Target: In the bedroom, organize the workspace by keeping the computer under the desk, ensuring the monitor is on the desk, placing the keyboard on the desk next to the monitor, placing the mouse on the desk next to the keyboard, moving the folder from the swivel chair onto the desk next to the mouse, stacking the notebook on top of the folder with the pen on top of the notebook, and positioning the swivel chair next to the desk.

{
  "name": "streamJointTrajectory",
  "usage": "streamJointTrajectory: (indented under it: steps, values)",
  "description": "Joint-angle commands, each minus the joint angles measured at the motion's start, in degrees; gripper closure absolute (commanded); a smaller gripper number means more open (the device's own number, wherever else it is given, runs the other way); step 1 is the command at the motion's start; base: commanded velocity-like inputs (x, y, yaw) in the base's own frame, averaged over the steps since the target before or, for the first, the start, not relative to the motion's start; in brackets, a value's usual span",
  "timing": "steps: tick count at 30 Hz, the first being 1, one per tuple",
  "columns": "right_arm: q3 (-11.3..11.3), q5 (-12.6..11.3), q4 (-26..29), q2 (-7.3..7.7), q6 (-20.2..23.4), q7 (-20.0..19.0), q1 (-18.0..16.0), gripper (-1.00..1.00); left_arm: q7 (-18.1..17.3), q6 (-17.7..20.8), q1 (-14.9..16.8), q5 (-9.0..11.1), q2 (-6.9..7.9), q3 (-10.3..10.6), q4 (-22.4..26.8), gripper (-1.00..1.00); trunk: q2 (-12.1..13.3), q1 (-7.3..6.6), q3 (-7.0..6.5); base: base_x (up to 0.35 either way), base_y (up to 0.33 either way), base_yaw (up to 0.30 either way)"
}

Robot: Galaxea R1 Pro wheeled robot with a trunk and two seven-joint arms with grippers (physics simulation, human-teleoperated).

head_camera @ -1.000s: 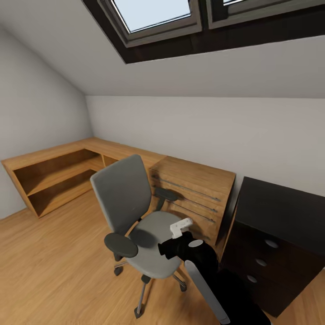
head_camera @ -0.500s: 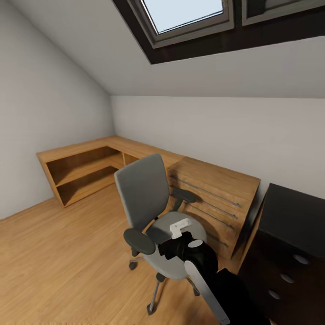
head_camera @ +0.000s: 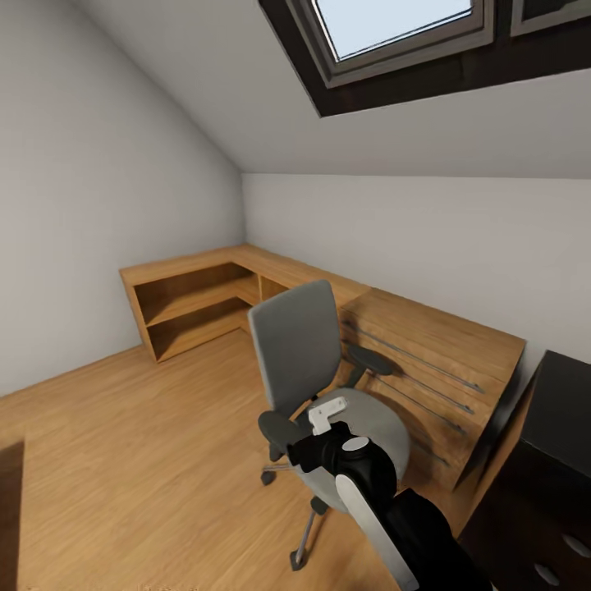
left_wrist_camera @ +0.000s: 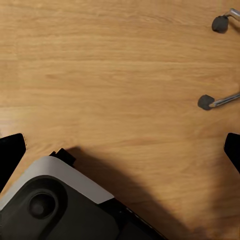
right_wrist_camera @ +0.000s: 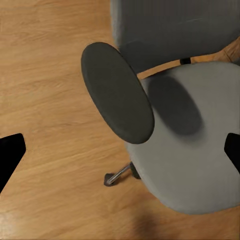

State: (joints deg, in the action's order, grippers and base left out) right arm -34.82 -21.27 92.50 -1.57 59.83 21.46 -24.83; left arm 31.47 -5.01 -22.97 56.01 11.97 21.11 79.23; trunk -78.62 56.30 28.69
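- Head view: swivel chair (head_camera: 328, 386) on wood floor (head_camera: 123, 443), beside low wooden drawer unit (head_camera: 443, 369); black worktop (head_camera: 566, 402) at far right edge; seat bare.
- Right wrist view: right tool (right_wrist_camera: 120, 150) spread wide, dark fingertips (right_wrist_camera: 10, 150) at either frame edge, hovering just above chair's black armrest (right_wrist_camera: 117, 92) and grey seat, not touching.
- Left wrist view: left tool (left_wrist_camera: 120, 150) spread wide over bare floor, chair casters (left_wrist_camera: 205, 102) near.
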Motion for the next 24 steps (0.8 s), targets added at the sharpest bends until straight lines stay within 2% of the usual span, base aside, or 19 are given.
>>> streamJointTrajectory:
  steps: [1, 13, 24]
  values:
    - [-0.05, -0.59, 0.05, 0.0, 0.17, 0.6, -0.05, -1.0, 0.23, -0.52, 0.03, 0.59, 0.07, 0.18, 0.06, -1.0, -0.03, 0.0, 0.05, 0.0, 0.0, 0.281]
    - [-0.02, -0.63, 0.05, -0.03, 0.17, 0.26, -0.05, -1.0, 0.24, -0.49, 0.07, 0.57, 0.05, 0.16, 0.01, -1.0, -0.03, 0.0, 0.05, 0.013, 0.007, 0.279]
    - [-0.07, -0.62, 0.05, 0.02, 0.17, 0.26, -0.05, -1.0, 0.18, -0.51, 0.15, 0.51, 0.0, 0.23, -0.21, -1.0, -0.03, 0.0, 0.05, 0.208, 0.148, 0.28]
